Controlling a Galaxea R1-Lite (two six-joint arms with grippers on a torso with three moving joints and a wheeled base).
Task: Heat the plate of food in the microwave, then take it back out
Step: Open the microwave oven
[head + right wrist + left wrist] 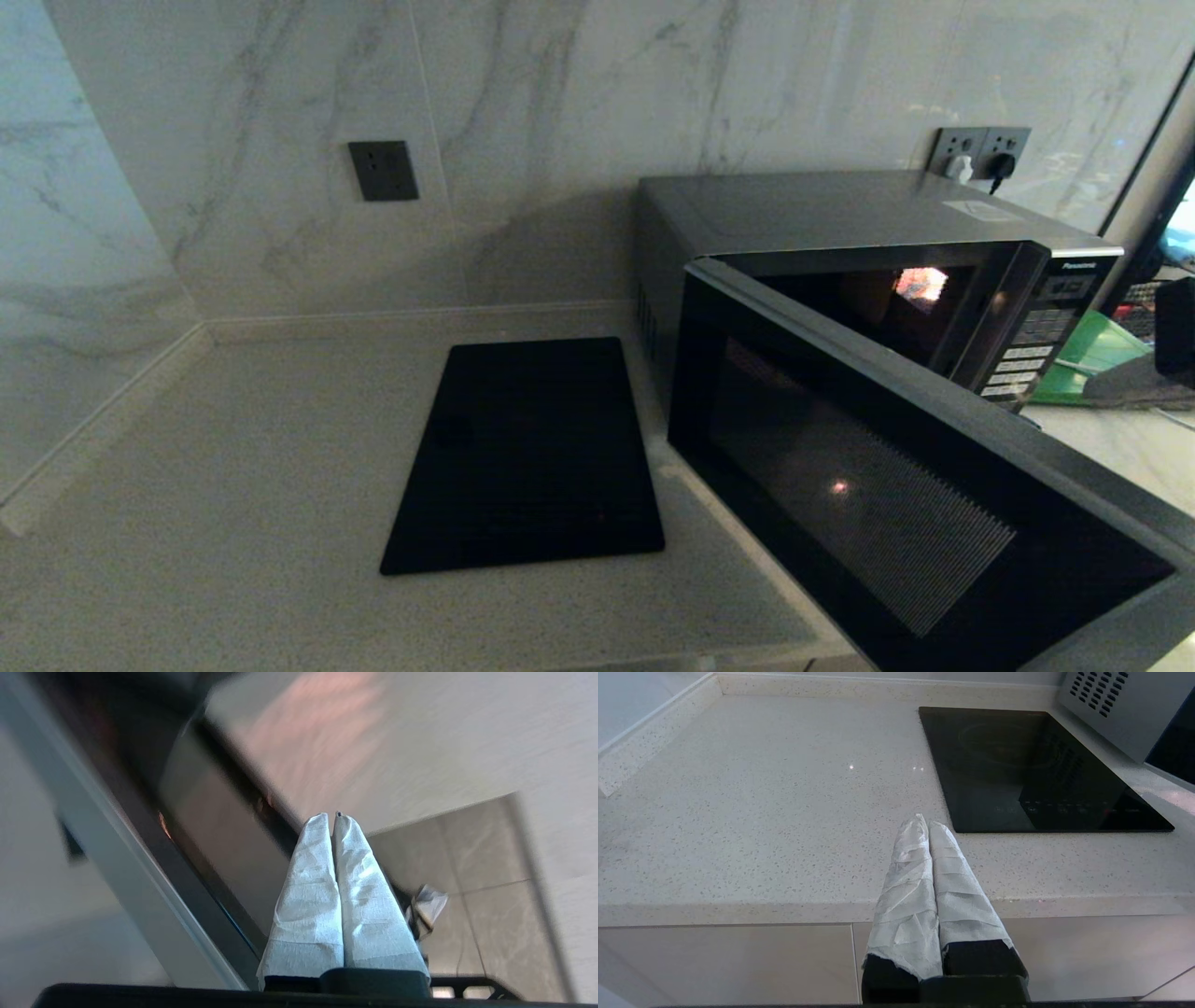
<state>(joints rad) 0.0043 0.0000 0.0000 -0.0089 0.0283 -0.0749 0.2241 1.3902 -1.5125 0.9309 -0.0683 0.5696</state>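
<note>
Both grippers pinched shut and empty, right gripper [334, 817] sits just beside the microwave [840, 224] door's [868, 485] swung-open edge, left gripper [926, 826] parked apart.

The head view is dimly lit, a glow being seen inside the microwave [896, 308] and a glint on its door, while the right wrist view is smeared by blur and the counter [784, 812] is brightly lit.
</note>
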